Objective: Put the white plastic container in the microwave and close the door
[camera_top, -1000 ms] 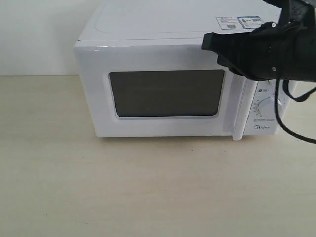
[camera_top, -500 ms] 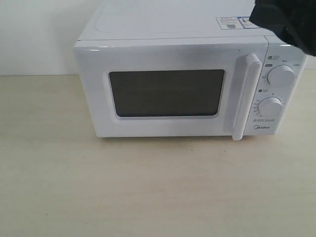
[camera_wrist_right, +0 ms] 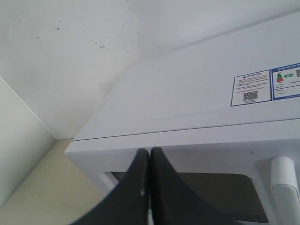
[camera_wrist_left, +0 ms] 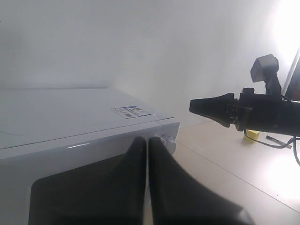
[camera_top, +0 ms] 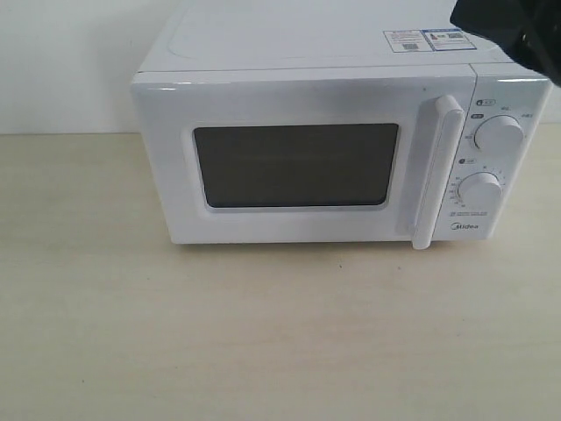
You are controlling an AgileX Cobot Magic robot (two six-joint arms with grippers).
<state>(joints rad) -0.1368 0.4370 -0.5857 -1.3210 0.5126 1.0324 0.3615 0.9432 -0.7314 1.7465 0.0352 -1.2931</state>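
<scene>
The white microwave (camera_top: 307, 88) stands on the tan table with its door (camera_top: 295, 167) shut flush and the bar handle (camera_top: 436, 171) upright at the door's right edge. The white plastic container shows in no view. My right gripper (camera_top: 465, 22) hovers at the top right corner, above the microwave's stickers, fingers pressed together and holding nothing. In the right wrist view it (camera_wrist_right: 149, 152) points at the door's top edge, apart from it. My left gripper (camera_wrist_left: 147, 140) is also shut and holds nothing, out in front of the door window (camera_wrist_left: 84, 187); it is outside the exterior view.
Two round dials (camera_top: 500, 134) (camera_top: 480, 189) sit on the right panel. Bare tan tabletop (camera_top: 263, 333) spreads in front of and left of the microwave. A white wall (camera_top: 70, 61) rises behind. A small yellow object (camera_wrist_left: 253, 135) lies on the table beyond the right arm.
My right arm has pulled back from in front of the handle, moving up and to the right, so the handle and both dials now show. The door has stayed shut.
</scene>
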